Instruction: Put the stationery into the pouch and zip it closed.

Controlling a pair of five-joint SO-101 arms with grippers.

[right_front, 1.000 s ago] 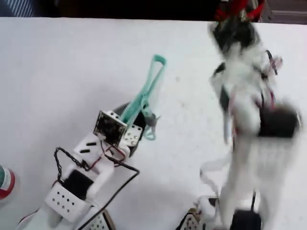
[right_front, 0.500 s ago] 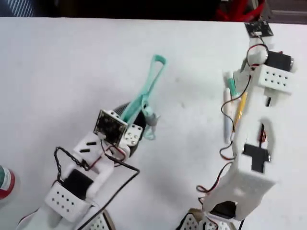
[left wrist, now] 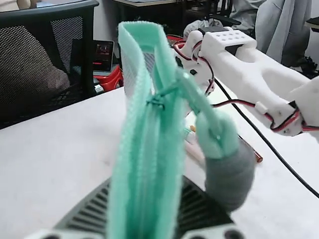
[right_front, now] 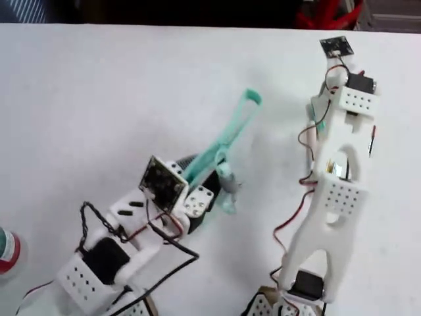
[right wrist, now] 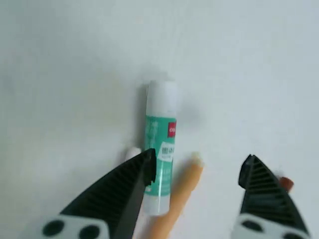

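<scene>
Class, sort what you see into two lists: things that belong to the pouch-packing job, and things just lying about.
Job: mint mesh pouch, held in the left gripper; glue stick; orange pen or pencil; right gripper, open above them.
Lying about: red, white and green object at the edge of the table.

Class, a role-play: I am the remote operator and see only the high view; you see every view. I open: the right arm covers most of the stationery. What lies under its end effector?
Observer: A glue stick lies flat on the table, partly hidden by the open right end effector.
Operator: Anything beside it?
Observer: An orange pen lies alongside, between the fingers.
Operator: And the pouch?
Observer: The left wrist view shows its fabric is green open mesh.
</scene>
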